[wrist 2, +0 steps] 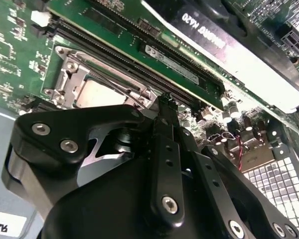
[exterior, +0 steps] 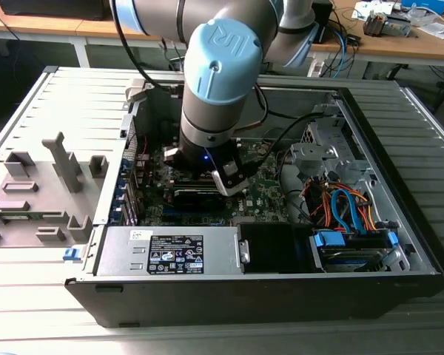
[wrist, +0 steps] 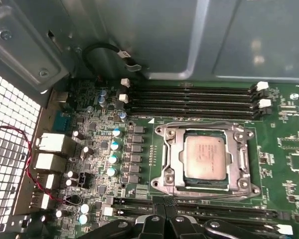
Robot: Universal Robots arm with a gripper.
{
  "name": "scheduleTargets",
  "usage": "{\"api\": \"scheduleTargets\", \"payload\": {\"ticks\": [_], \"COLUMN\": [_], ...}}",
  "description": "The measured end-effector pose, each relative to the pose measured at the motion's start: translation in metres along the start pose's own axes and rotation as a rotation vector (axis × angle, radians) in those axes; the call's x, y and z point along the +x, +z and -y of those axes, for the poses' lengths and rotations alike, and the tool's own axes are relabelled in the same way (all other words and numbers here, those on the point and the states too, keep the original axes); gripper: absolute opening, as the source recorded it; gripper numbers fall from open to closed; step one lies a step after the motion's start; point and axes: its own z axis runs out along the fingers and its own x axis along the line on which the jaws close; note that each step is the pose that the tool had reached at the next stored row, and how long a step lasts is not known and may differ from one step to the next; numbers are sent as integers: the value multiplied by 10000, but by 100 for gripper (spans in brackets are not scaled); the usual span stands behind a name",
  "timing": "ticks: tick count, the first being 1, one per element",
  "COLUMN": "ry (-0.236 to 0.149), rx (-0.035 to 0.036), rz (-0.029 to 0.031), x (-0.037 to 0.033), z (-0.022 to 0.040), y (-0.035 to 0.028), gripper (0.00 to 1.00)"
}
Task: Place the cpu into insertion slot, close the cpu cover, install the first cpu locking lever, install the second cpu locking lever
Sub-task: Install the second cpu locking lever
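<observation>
While shut on nothing, pincer (wrist: 163, 219) hangs at bottom centre of first wrist view, just beside cover (wrist: 207, 186) edge; cpu (wrist: 204, 157) seated in slot (wrist: 245, 160), right of centre.

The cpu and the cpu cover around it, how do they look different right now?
The cpu is a solid, matte silvery-grey square; the cpu cover is a shinier frame with a large central window. The cpu lies within that window; the cover borders it. Both are square, metallic, and lie flat over the insertion slot.
</observation>
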Motion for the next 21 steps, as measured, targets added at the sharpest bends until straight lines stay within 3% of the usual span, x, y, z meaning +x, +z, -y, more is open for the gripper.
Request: {"api": "scheduleTargets", "payload": {"ticks": [3,4,6,7,8,9,12,18,21], "ry": [2,7,26,40,52,57,53,31,27], "rx": [26,86,299,460,576,616,613,405,354], "rz": [-1,-6,-15,-22,-28,-29,-29,-21,-18], "x": [22,22,23,26,27,32,35,55,58], "z": [-93,-128,-186,-206,-215,-216,-211,-103,-68], "y": [68,87,119,132,138,142,144,114,112], "gripper": [11,11,11,11,11,11,11,11,11]}}
